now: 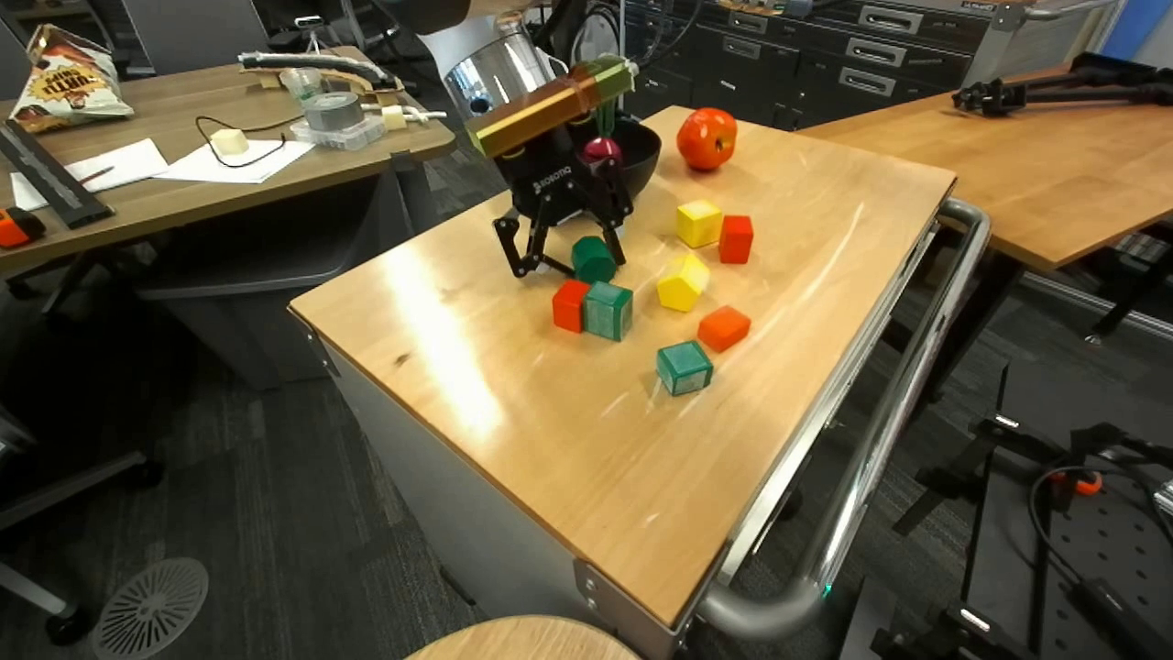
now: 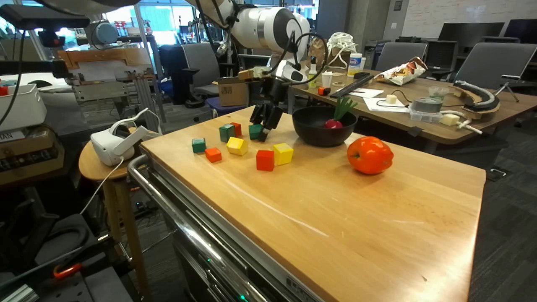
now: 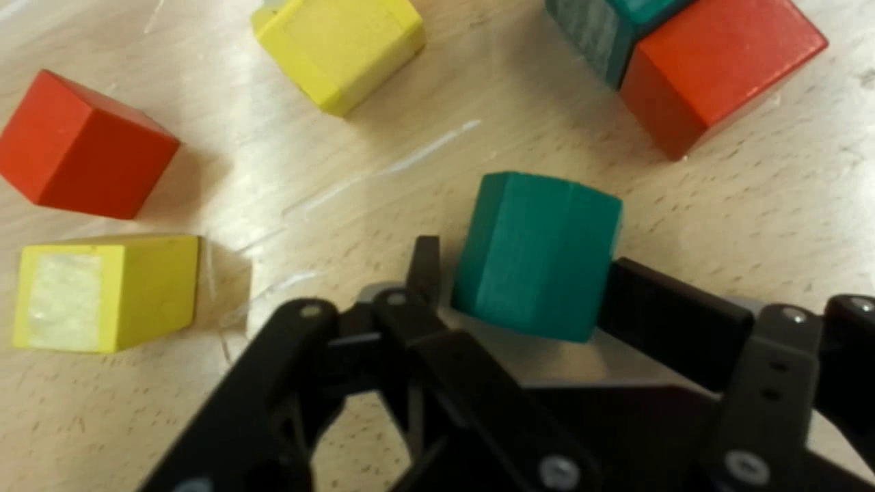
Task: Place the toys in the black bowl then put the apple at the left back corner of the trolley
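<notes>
My gripper [image 1: 568, 267] is low over the trolley [image 1: 550, 440] top with its fingers apart around a dark green block [image 3: 540, 253]. In the wrist view the right finger is against or very near the block; a gap shows at the left finger. A red block [image 1: 569, 305] touches a teal block [image 1: 608, 312] nearby. Another teal block [image 1: 685, 368], an orange block [image 1: 725, 328], two yellow blocks [image 1: 684, 282] [image 1: 699, 224] and a red block [image 1: 736, 239] lie around. The black bowl [image 2: 310, 130] holds the dark red fruit piece [image 2: 333, 124] with green leaves. The apple [image 2: 370, 155] stands beside the bowl.
A silver rail handle [image 1: 880, 431] runs along one trolley side. A cluttered desk [image 1: 367, 165] and another wooden desk [image 1: 1054, 174] stand near the trolley. A stool [image 2: 94, 163] with a white headset [image 2: 111, 144] stands at the trolley's end.
</notes>
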`<state>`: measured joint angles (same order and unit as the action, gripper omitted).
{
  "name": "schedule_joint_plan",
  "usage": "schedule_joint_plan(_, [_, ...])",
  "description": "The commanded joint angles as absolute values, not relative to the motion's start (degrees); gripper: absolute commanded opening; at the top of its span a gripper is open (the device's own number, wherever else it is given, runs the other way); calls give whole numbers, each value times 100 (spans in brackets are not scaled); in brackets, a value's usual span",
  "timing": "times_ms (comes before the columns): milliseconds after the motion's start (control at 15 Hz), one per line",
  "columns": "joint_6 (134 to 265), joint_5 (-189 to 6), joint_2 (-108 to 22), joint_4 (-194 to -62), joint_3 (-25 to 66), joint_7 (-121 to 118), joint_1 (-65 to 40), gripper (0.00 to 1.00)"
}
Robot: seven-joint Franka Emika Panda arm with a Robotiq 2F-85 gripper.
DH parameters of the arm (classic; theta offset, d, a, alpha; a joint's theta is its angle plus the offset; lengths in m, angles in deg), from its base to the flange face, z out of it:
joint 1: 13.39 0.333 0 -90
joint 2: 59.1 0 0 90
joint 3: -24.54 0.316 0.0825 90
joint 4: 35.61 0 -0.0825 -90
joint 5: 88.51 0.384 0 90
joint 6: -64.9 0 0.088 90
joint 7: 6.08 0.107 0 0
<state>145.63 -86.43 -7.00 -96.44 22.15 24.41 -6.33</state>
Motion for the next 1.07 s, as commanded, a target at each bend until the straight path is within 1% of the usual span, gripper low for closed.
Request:
schedule_joint_plan(0, [13881,-8475,-196,-8807,2237,2201,-808,27])
schedule_joint_plan(67, [13782,-8452,-159,-8723,2231,2178,-837,21])
schedule_joint_plan(133, [13746,-8434,-154,-8686,2220,2160,-861,20])
schedule_joint_plan(400, [13817,-8387,-312,-8732,2168,2245,-926,20])
schedule_joint_plan(533, [14266,-8011,-753,-9174,2232,2819,-1059,20])
schedule_joint_plan(733, [14549,-7398,-1323,-9719,2303,3356,-1122,20])
schedule_joint_plan(1000, [15299,-6687,-1915,-10212,2243,4000,-1101,20])
